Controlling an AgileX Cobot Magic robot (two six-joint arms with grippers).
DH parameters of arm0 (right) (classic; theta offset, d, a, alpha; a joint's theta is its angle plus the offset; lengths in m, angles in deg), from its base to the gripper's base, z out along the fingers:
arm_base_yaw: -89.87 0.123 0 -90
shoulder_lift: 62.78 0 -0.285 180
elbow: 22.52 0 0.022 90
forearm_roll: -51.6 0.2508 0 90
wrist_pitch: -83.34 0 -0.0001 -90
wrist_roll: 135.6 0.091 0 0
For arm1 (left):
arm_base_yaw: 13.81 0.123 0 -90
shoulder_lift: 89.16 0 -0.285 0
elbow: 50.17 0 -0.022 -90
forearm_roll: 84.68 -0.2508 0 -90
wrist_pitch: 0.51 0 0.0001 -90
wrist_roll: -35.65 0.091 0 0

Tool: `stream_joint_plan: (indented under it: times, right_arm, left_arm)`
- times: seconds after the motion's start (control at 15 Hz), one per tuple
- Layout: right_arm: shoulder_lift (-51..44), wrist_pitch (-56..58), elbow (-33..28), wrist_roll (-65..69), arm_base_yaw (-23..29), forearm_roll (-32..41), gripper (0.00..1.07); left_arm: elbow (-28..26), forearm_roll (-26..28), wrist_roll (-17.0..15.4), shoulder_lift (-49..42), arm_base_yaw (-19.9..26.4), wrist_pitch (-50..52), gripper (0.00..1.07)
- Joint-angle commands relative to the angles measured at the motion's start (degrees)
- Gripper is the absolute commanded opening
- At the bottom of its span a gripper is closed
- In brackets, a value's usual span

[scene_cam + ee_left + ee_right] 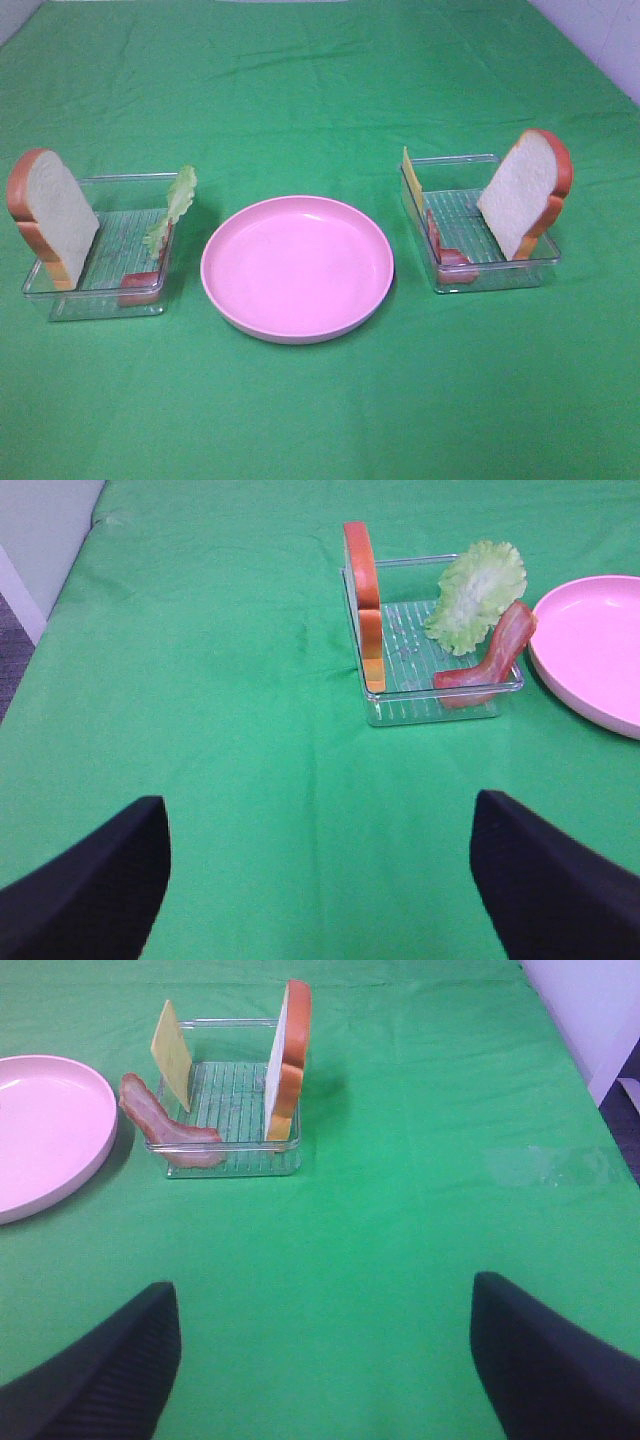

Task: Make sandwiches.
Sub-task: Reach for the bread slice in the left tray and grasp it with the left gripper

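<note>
A table covered with a green cloth is seen, and a round pink plate is placed in its middle. One clear ribbed tray is set at each side of the plate, near it but apart from it.

The sandwich parts are all kept in the trays and are not stacked. In the left tray, the left bread slice is leaned on the wall far from the plate. The lettuce leaf and the left bacon strip are leaned on the wall nearest the plate. In the right tray, the cheese slice and the right bacon strip are stood at the plate side. The right bread slice is leaned at the outer side.

The left gripper is held above bare cloth, well apart from the left tray. Its fingers are spread wide and nothing is held between them. The right gripper is likewise spread wide over bare cloth, with nothing grasped, well apart from the right tray.
</note>
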Motion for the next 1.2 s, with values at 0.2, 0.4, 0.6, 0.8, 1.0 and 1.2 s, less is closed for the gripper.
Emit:
stream_joint_plan:
  times: [0.2, 0.4, 0.6, 0.8, 1.0, 1.2]
  right_arm:
    - [-0.9, 0.2, 0.0, -0.7, -0.3, 0.1, 0.75]
    - [-0.9, 0.2, 0.0, -0.7, -0.3, 0.1, 0.75]
    - [-0.9, 0.2, 0.0, -0.7, -0.3, 0.1, 0.75]
    - [-0.9, 0.2, 0.0, -0.7, -0.3, 0.1, 0.75]
    - [-0.9, 0.2, 0.0, -0.7, -0.3, 0.1, 0.75]
    - [-0.9, 0.2, 0.0, -0.7, -0.3, 0.1, 0.75]
  left_arm:
    - [0.2, 0.3, 0.1, -1.1, -0.3, 0.2, 0.78]
    - [0.2, 0.3, 0.1, -1.1, -0.3, 0.2, 0.78]
    - [0.2, 0.3, 0.1, -1.1, -0.3, 0.2, 0.78]
    - [0.2, 0.3, 0.1, -1.1, -0.3, 0.2, 0.78]
    - [0.2, 0.3, 0.1, -1.1, -0.3, 0.2, 0.78]
    - [0.2, 0.3, 0.1, -1.1, -0.3, 0.2, 0.78]
